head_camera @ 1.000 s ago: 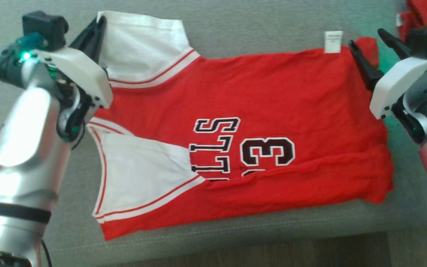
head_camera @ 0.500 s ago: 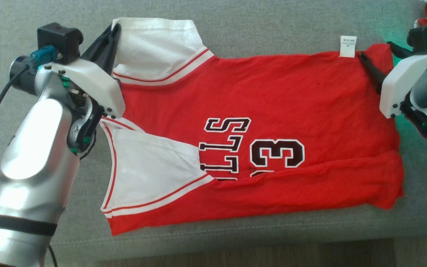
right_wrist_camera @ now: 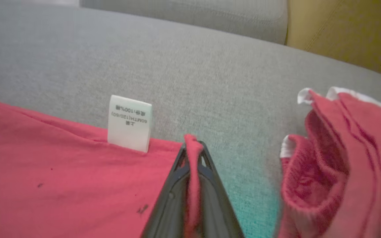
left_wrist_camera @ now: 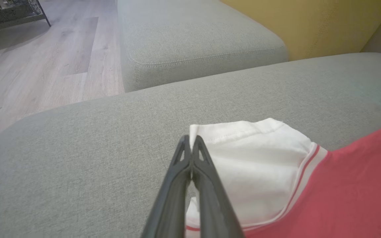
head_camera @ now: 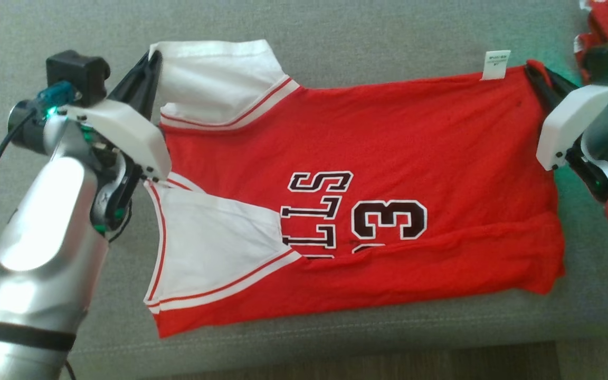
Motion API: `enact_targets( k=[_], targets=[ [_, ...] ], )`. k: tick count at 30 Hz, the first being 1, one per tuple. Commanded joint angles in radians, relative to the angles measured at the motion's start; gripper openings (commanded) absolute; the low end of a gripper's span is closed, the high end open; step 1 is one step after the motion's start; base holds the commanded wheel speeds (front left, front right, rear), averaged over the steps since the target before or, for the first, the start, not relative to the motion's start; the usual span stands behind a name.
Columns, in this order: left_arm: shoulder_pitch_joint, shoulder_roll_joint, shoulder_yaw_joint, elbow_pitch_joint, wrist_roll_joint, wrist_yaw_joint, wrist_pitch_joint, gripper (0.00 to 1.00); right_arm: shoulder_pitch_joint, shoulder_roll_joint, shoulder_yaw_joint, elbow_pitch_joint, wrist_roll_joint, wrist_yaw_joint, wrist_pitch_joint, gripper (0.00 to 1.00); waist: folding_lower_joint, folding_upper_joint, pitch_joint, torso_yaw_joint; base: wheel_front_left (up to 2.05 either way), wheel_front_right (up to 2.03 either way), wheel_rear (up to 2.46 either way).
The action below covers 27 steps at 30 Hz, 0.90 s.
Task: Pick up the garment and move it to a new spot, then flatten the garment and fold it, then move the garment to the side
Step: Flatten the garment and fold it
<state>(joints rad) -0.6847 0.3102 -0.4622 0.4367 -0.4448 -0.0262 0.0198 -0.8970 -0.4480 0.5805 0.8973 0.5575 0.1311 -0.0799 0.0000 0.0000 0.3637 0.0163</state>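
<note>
Both tools reach forward, pinching garment.

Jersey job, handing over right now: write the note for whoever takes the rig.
Left gripper: shut on the jersey's white shoulder corner.
Right gripper: shut on the red hem corner beside the label.
Done: jersey lies spread on the grey sofa, near edge already folded over the lettering. Another red garment sits right of it.
To do: finish folding, then move the jersey aside.
</note>
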Motion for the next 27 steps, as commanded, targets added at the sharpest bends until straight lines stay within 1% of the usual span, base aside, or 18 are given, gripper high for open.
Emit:
enact_targets(
  k=[1,5,9,16,24,27],
  targets=[
    [-0.013,0.048,0.048,-0.035,-0.004,0.007,-0.011,0.00,0.004,-0.005,0.002,-0.017,0.012,0.000,-0.023,0.00,0.0000,0.0000,-0.015,-0.001,0.00,0.00,0.00],
    [0.032,0.059,0.063,-0.052,-0.020,0.019,-0.029,0.00,0.042,0.007,-0.011,-0.030,0.051,0.000,-0.082,0.00,0.0000,0.0000,-0.056,-0.003,0.00,0.00,0.00],
    [0.090,0.074,0.074,-0.083,-0.038,0.027,-0.037,0.00,0.095,0.011,-0.020,-0.055,0.089,0.000,-0.108,0.00,0.0000,0.0000,-0.100,-0.004,0.00,0.00,0.00],
    [0.195,0.116,0.079,-0.148,-0.051,0.037,-0.037,0.00,0.185,-0.016,-0.029,-0.104,0.111,0.000,-0.103,0.00,0.0000,0.0000,-0.148,-0.004,0.00,0.00,0.00],
    [0.307,0.162,0.048,-0.248,-0.059,0.018,0.000,0.00,0.278,-0.050,-0.066,-0.163,0.116,0.000,-0.078,0.00,0.0000,0.0000,-0.187,-0.001,0.00,0.00,0.00],
    [0.336,0.175,0.037,-0.277,-0.055,0.020,0.012,0.00,0.302,-0.058,-0.075,-0.184,0.113,0.000,-0.065,0.00,0.0000,0.0000,-0.193,-0.001,0.00,0.00,0.00]
  ],
)
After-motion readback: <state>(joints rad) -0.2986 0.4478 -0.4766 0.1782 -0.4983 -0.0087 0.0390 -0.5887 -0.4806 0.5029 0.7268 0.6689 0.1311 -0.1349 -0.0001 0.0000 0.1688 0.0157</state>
